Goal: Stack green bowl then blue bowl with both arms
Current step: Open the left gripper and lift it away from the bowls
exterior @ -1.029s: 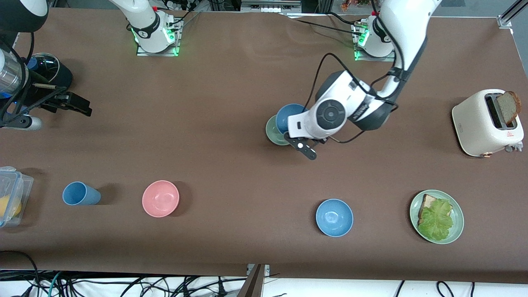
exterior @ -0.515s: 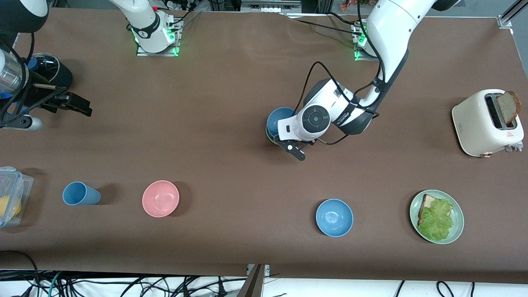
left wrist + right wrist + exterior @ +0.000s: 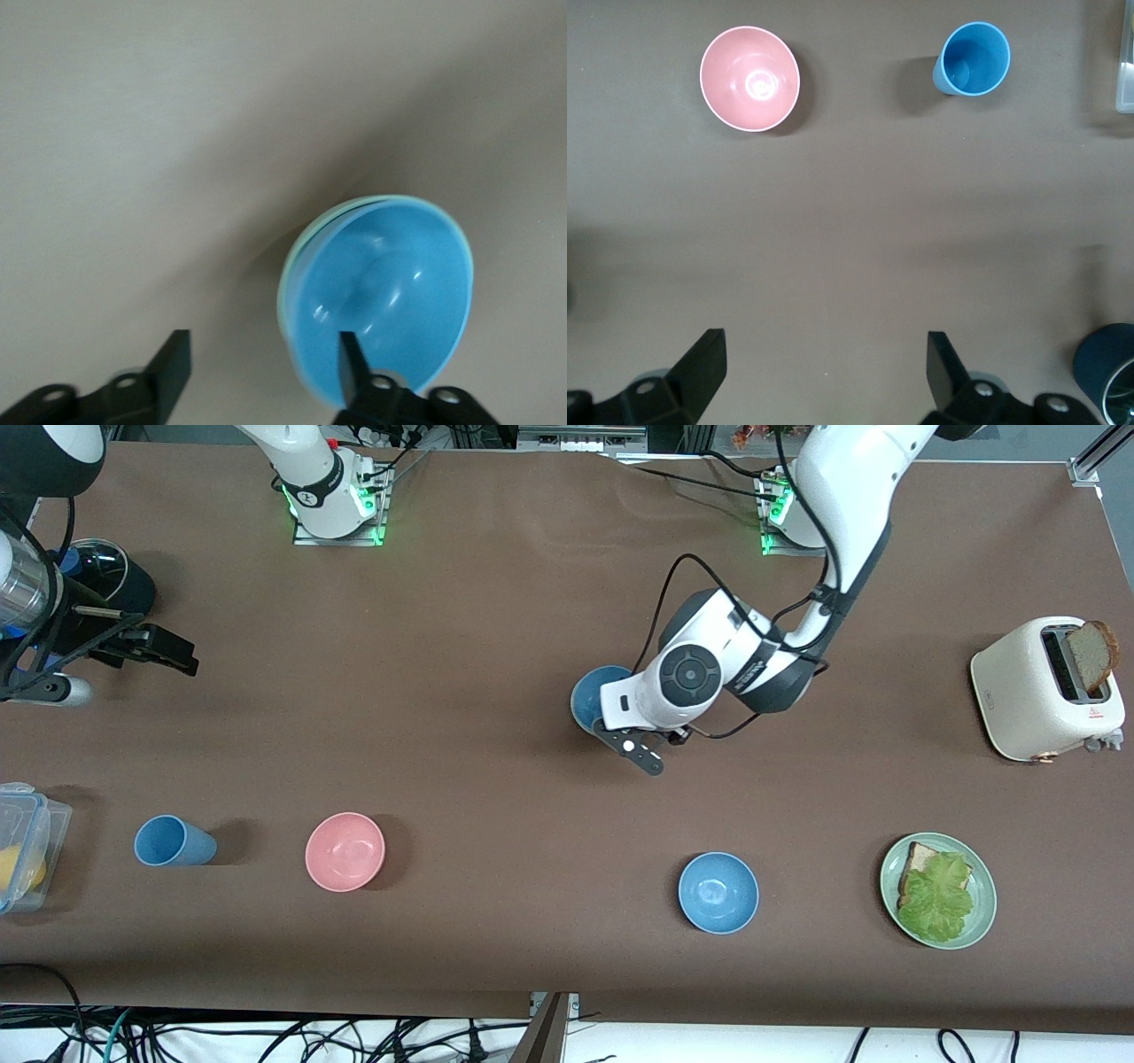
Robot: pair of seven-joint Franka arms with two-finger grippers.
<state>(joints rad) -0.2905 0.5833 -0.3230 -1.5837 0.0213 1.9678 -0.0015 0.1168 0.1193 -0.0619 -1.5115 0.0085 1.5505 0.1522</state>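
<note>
- Left claw: over the middle of the brown surface, directly above the nested bowls. In the left wrist view its two black fingers stand spread apart. One finger sits over the blue bowl's rim and the other over bare surface, and neither grips anything.
- Blue bowl: seated upright inside the green bowl, of which only a thin pale edge shows around it in the left wrist view. In the front view the blue bowl is partly covered by the left arm's wrist, and the green bowl cannot be made out there.
- Right claw: at the right arm's end of the surface, held up in the air with its fingers wide and empty. This arm waits.
- Second blue bowl: alone and upright, nearer to the front camera than the stack and well apart from it.
- Pink bowl and blue cup: side by side but apart, toward the right arm's end; the right wrist view shows both below that claw.
- Green plate: carries bread and lettuce, toward the left arm's end, beside the second blue bowl.
- Toaster: cream-coloured, a slice of bread standing in its slot, farther from the front camera than the green plate.
- Clear plastic container: at the edge of the surface at the right arm's end.
</note>
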